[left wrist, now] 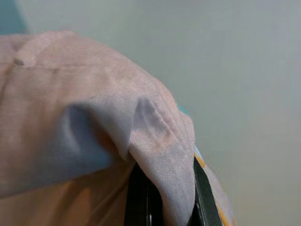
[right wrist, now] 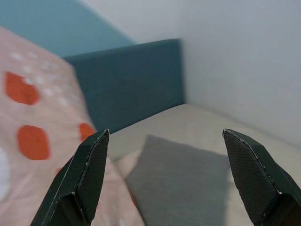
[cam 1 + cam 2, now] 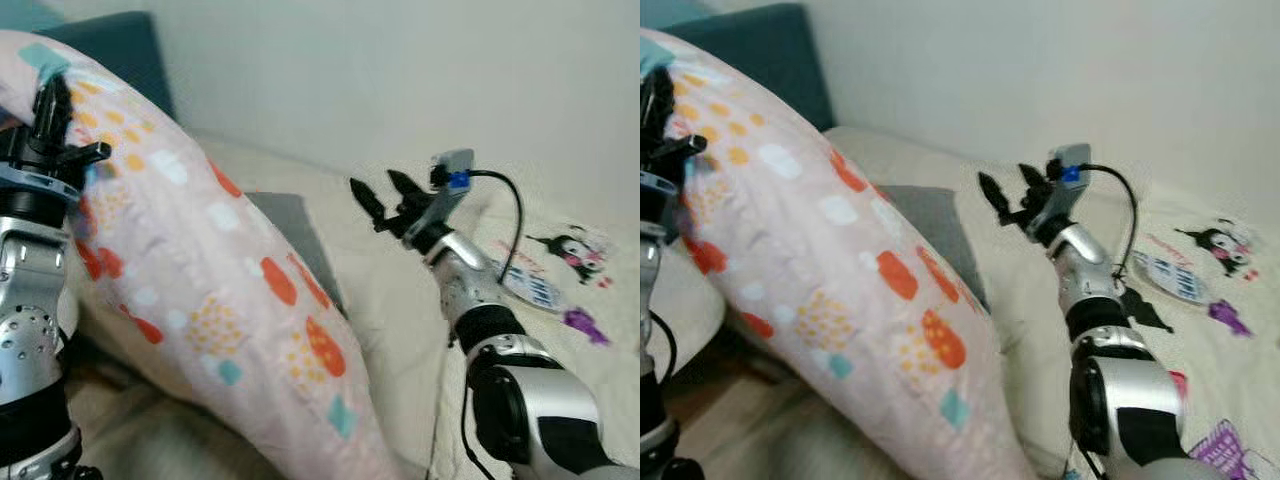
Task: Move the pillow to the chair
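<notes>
Pillow (image 3: 210,290), long, pink with orange and teal patches, hangs lifted above a cream bed (image 3: 390,300), its top edge clamped in the left gripper (image 3: 50,110). Right gripper (image 3: 385,200) hovers beside it, fingers spread apart, over a grey cushion (image 3: 300,235).

Both arms are silver with black joint bands, the right end effector (image 3: 382,200) has tapered black fingers, a blue-tipped black cable looping behind it.
</notes>
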### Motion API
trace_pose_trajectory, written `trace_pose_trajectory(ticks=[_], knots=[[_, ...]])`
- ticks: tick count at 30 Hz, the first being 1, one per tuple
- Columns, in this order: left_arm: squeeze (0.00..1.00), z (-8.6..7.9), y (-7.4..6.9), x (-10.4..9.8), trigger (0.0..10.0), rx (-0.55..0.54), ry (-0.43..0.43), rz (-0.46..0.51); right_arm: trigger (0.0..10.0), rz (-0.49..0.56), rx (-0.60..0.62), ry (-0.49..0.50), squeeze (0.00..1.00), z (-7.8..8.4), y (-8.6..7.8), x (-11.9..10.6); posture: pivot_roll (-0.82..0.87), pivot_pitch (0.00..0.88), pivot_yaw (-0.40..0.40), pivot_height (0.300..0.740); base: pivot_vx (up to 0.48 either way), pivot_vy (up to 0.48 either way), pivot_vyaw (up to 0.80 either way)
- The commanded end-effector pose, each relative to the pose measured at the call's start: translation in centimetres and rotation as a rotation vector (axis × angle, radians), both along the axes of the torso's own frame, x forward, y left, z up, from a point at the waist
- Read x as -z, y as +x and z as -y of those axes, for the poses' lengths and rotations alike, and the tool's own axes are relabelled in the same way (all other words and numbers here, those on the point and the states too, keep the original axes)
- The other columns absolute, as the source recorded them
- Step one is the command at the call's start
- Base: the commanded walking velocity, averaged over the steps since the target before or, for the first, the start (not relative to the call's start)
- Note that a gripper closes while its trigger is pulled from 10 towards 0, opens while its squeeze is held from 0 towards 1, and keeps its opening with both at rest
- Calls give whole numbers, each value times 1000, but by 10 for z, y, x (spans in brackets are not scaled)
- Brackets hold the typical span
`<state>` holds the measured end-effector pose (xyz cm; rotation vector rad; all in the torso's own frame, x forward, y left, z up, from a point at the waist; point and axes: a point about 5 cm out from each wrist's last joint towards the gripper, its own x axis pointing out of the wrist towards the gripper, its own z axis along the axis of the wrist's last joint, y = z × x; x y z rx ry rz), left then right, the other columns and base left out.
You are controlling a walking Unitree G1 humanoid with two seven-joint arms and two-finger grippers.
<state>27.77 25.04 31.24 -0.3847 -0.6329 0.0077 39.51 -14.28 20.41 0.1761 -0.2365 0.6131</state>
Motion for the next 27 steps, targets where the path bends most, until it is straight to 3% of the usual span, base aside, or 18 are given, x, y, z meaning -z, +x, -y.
trace_pose_trajectory(ticks=[1, 13, 20, 24, 27], knots=[[0, -6, -4, -4, 10000, -52, -6, 17, 10000, 1, -39, -7, 0, -6, -2, 2, -12, 0, -74, 740, 0, 0, 775], [0, -7, -2, 6, 10000, -96, 23, -38, 10000, 2, -113, 7, 0, -17, -6, 4, -10, 0, -76, 740, 0, 0, 777], [0, -13, 0, 10, 10000, -196, 35, -68, 10000, 10, -146, 10, 0, -21, -8, 3, -13, 0, -77, 740, 0, 0, 781], [0, -16, 4, 17, 10000, -273, 98, -122, 10000, 5, -141, 8, 0, -23, -8, 4, -11, 0, -76, 740, 0, 0, 780], [0, -12, 6, 22, 10000, -274, 124, -140, 10000, -5, -121, 2, 0, -23, -7, 6, -9, 0, -79, 740, 0, 0, 692]])
